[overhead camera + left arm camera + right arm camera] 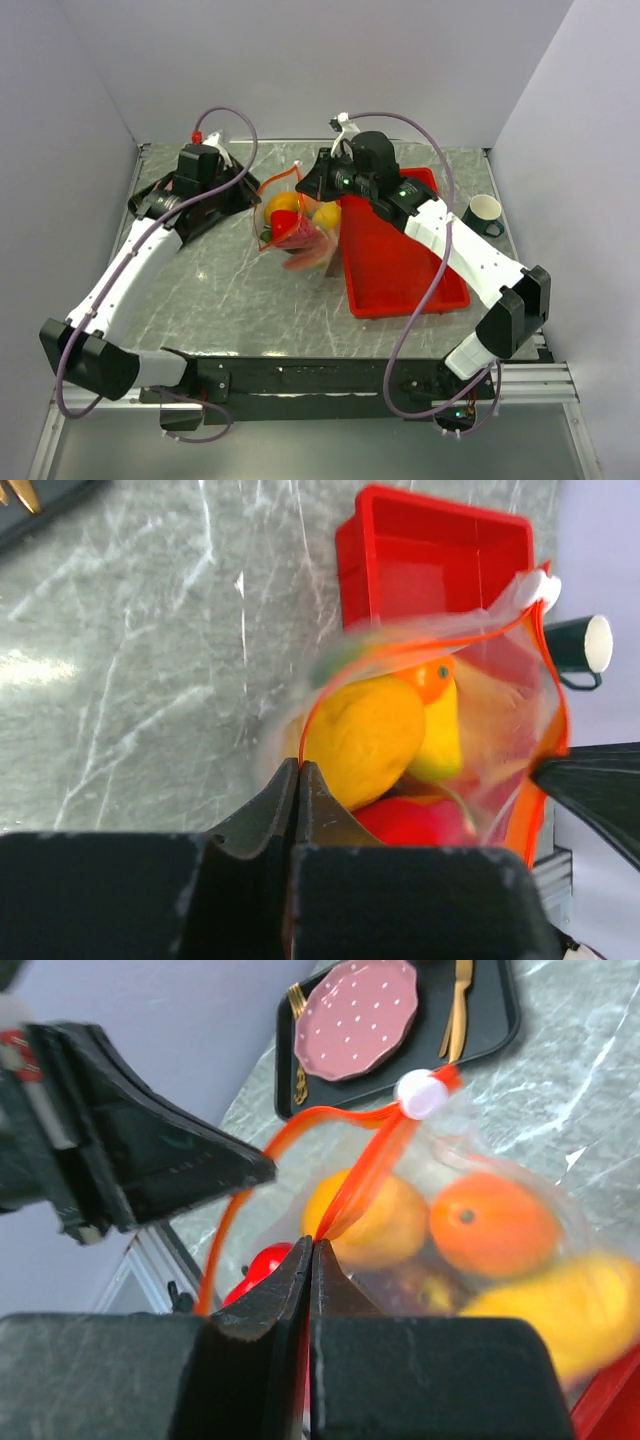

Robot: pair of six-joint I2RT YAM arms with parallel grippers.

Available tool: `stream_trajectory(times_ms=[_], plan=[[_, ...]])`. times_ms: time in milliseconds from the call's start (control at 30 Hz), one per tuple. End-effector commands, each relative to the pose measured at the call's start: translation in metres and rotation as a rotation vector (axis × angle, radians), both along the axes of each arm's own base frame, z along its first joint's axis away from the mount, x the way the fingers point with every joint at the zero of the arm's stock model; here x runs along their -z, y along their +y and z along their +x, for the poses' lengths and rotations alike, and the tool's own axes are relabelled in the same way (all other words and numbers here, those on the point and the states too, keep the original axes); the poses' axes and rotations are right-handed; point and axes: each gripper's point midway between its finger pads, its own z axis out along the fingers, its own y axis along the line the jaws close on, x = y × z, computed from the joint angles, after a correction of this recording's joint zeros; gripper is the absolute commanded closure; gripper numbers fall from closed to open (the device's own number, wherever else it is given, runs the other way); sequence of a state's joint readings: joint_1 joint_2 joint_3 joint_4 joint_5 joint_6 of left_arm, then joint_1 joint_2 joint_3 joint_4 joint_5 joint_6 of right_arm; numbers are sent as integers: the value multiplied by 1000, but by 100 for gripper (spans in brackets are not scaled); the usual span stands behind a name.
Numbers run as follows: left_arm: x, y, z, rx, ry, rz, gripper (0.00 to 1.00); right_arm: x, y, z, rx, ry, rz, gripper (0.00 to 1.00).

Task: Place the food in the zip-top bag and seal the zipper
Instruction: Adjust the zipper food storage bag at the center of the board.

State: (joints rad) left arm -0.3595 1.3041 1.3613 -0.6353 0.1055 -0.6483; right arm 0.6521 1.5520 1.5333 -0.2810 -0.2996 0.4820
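food (285, 205) in bag (265, 222), tray (400, 270) just right

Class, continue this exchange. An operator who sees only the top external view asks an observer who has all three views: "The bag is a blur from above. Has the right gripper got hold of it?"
Observer: Yes. In the right wrist view, the right gripper is shut on one strip of the zipper.
Operator: And the left one?
Observer: In the left wrist view, the left gripper is shut on the edge of the zip-top bag.
Operator: Is the mouth sealed?
Observer: No. The white slider sits at one end, and the two strips part from it, leaving the mouth open.
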Motion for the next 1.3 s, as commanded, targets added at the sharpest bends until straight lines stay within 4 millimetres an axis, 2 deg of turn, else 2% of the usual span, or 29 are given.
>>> stream_trajectory(times_ms=[0,67,100,133,167,200,267,300,333,367,400,467,500,533,567,600,633,700,733,800,833,900,933,1000,1167,1267], plan=[[-83,23,-9,-95,-224,-38,91,-35,16,-6,-86,-68,76,95],[-102,25,-13,-96,-242,-46,91,-35,23,-12,-127,-39,68,96],[-104,28,-13,-118,-244,-42,91,-34,25,-13,-124,-30,81,96],[-108,26,-13,-109,-262,-55,89,-25,27,-11,-117,-23,86,96],[-92,26,-10,-107,-238,-42,86,-18,26,-7,-100,-8,80,96],[-74,20,-6,-82,-202,-34,83,2,32,-1,-100,25,49,96],[-22,21,1,-94,-56,20,99,20,37,1,-122,86,12,98],[5,21,8,-114,21,44,99,30,42,3,-132,115,4,100],[13,14,6,-73,46,35,99,26,44,3,-138,106,21,100],[6,15,6,-82,37,30,99,20,44,1,-141,94,40,100],[-19,14,-1,-72,-35,-3,99,0,41,-6,-136,56,73,100],[-51,23,-3,-113,-165,-34,98,-22,33,-10,-117,-11,111,98],[-67,30,-9,-130,-215,-41,94,-21,32,-8,-103,-19,110,97],[-72,40,-7,-177,-235,-15,95,-18,30,-4,-90,-15,93,95],[-73,41,-7,-175,-233,-8,95,-11,30,-1,-84,3,66,95],[-66,41,-6,-165,-201,9,95,7,35,4,-97,33,21,95],[-69,38,-7,-149,-194,10,94,16,35,3,-103,58,-2,95],[-64,38,-7,-148,-176,17,89,20,35,3,-100,70,11,95],[-56,40,-8,-157,-164,20,72,27,37,1,-109,70,26,95],[-60,46,-14,-178,-194,16,53,27,36,1,-103,69,25,94],[-56,49,-15,-189,-200,17,43,27,35,2,-96,72,12,94],[-57,58,-19,-226,-222,31,33,29,34,3,-90,66,-2,94],[-50,62,-20,-237,-214,54,28,28,33,4,-87,65,-4,94],[-39,70,-18,-269,-192,88,26,29,31,6,-77,56,-17,94],[-1,73,-15,-279,-105,133,27,28,29,6,-72,56,-23,93],[10,73,-16,-280,-91,120,28,28,28,6,-66,55,-25,93]])
